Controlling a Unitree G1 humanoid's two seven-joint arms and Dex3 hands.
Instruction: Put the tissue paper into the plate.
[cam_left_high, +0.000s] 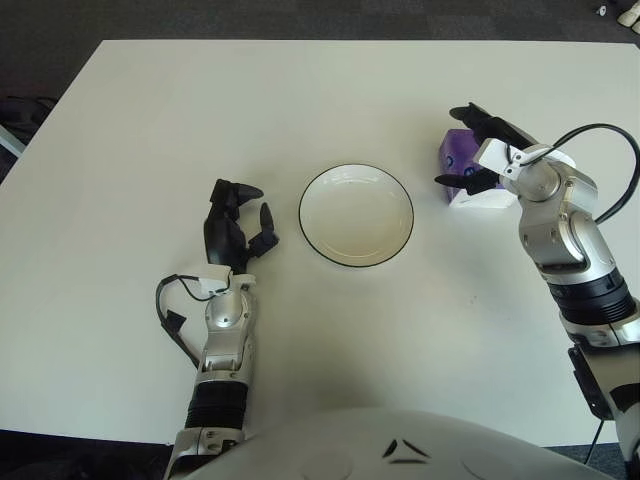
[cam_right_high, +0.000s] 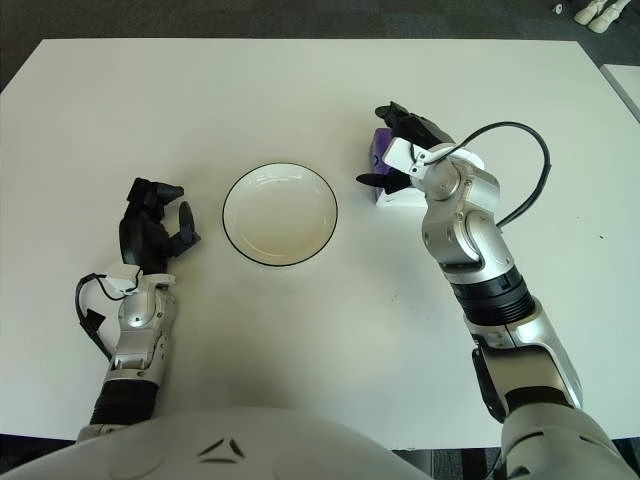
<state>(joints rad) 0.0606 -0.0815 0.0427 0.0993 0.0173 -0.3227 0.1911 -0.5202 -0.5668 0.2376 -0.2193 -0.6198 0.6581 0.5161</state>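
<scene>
The tissue pack (cam_left_high: 458, 155), purple with a white end, lies on the table to the right of the white, black-rimmed plate (cam_left_high: 356, 216). The plate holds nothing. My right hand (cam_left_high: 455, 146) is over the pack. Its upper fingers (cam_left_high: 480, 122) reach past the pack's far edge and its thumb sits at the near-left corner. The fingers are spread on either side, and I see no firm grip. The hand hides most of the pack. My left hand (cam_left_high: 240, 218) rests parked left of the plate, fingers relaxed and empty.
The white table (cam_left_high: 200, 110) spreads wide around the plate. A black cable (cam_left_high: 622, 140) loops from my right forearm near the table's right edge. Dark floor lies beyond the far edge.
</scene>
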